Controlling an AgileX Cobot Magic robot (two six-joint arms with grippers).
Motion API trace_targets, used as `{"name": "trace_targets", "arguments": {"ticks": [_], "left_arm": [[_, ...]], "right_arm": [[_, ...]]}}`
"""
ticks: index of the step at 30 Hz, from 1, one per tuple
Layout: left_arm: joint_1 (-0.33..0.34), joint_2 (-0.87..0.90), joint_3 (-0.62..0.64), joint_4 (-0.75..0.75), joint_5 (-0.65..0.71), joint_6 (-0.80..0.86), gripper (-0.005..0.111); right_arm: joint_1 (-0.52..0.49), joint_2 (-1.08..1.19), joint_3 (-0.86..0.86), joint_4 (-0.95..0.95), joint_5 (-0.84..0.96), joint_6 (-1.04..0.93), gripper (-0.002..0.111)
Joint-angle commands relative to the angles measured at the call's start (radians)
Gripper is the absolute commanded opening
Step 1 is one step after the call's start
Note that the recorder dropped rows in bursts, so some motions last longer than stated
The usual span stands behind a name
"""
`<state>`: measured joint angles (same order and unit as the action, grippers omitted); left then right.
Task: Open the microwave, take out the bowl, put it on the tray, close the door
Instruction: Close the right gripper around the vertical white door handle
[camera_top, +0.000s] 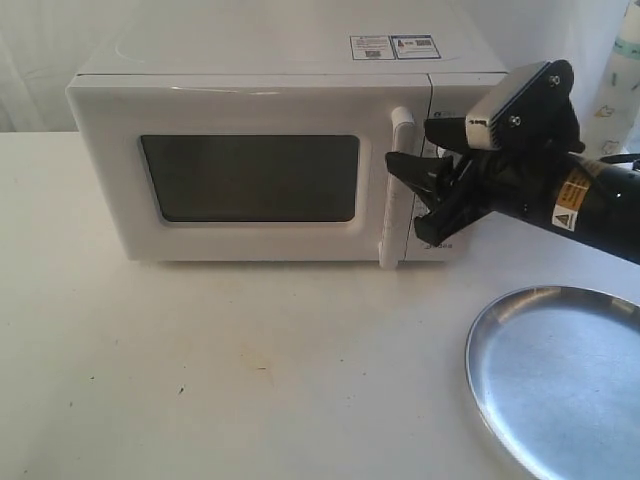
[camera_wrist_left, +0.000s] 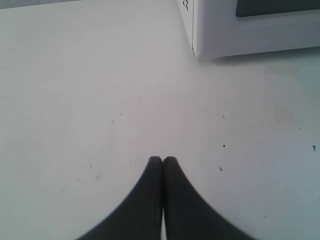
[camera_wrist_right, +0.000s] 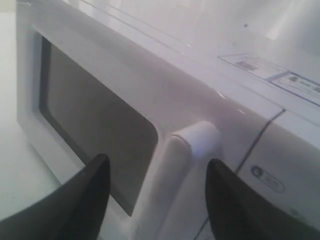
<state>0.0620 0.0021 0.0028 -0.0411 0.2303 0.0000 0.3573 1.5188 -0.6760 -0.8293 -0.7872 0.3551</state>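
Note:
The white microwave (camera_top: 250, 90) stands at the back of the table with its door (camera_top: 250, 235) shut; a corner of the microwave (camera_wrist_left: 250, 35) also shows in the left wrist view. My right gripper (camera_top: 415, 150) is open at the door's vertical bar handle (camera_top: 397, 190). In the right wrist view the handle (camera_wrist_right: 185, 165) lies between the spread fingers of the right gripper (camera_wrist_right: 159, 162), clear of both. The silver tray (camera_top: 560, 380) sits at the front right. My left gripper (camera_wrist_left: 162, 160) is shut and empty above bare table. The bowl is hidden.
The white table (camera_top: 200, 370) runs in front of the microwave. Stickers (camera_top: 395, 46) lie on the microwave's top. A white bottle-like object (camera_top: 620, 80) stands at the far right behind my right arm.

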Motion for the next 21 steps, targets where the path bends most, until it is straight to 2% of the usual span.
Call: {"name": "trace_targets", "arguments": {"ticks": [1,8,13,17,21], "left_arm": [[-0.005,-0.002,-0.003,-0.012,0.002,0.0,0.0],[-0.005,-0.002,-0.003,-0.012,0.002,0.0,0.0],[-0.005,-0.002,-0.003,-0.012,0.002,0.0,0.0],[-0.005,-0.002,-0.003,-0.012,0.002,0.0,0.0],[-0.005,-0.002,-0.003,-0.012,0.002,0.0,0.0]], "right_arm": [[-0.008,-0.021,0.003,0.021,0.068,-0.019,0.054],[-0.008,0.046,-0.001,0.029,0.006,-0.019,0.054],[-0.008,0.149,-0.028,0.029,-0.105,-0.04,0.054],[-0.008,0.202,-0.046,0.042,-0.255,-0.07,0.045],[-0.008,0.211,-0.057,0.071,-0.31,-0.1,0.037]]}}
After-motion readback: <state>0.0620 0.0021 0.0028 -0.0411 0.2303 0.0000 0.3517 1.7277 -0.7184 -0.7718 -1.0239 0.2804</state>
